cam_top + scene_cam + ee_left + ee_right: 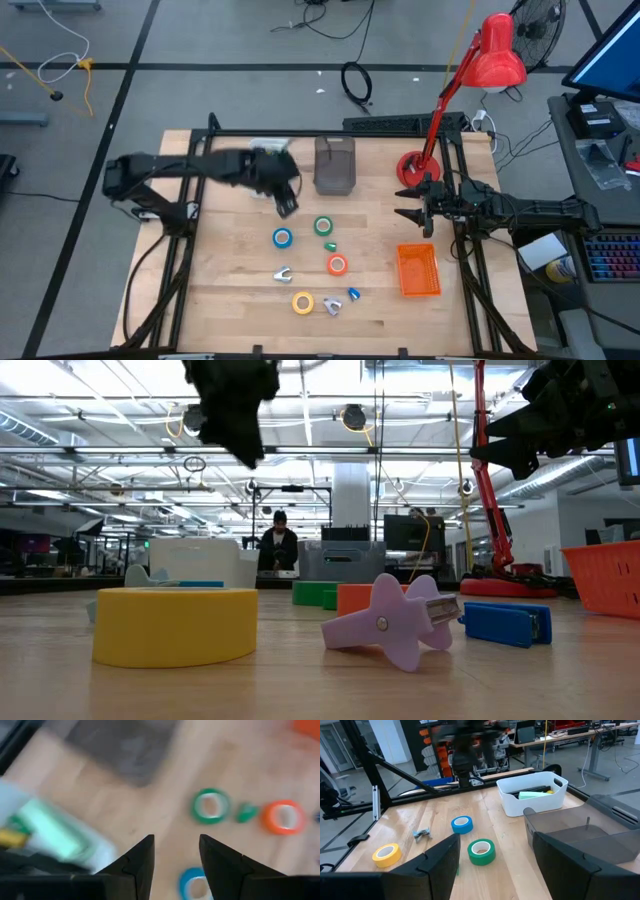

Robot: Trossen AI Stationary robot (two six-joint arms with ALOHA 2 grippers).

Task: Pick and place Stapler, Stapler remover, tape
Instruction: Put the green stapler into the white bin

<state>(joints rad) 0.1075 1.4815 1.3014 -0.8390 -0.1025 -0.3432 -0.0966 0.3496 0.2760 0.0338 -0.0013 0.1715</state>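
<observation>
Left fingers spread empty above blue tape, right fingers spread, white bin clearest in right wrist view

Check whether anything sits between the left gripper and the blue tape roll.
Nothing visible does. The left gripper hangs above the table, empty with fingers apart, and the blue tape roll lies just past it on bare wood.

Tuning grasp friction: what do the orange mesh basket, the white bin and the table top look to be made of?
Orange mesh basket: likely moulded plastic, uniform bright colour, perforated grid walls.
White rectangular bin: looks like smooth, semi-gloss plastic, rounded rim with soft highlights.
Pale table top: wood, butcher-block style, visible grain and joined strips, light satin sheen.
</observation>
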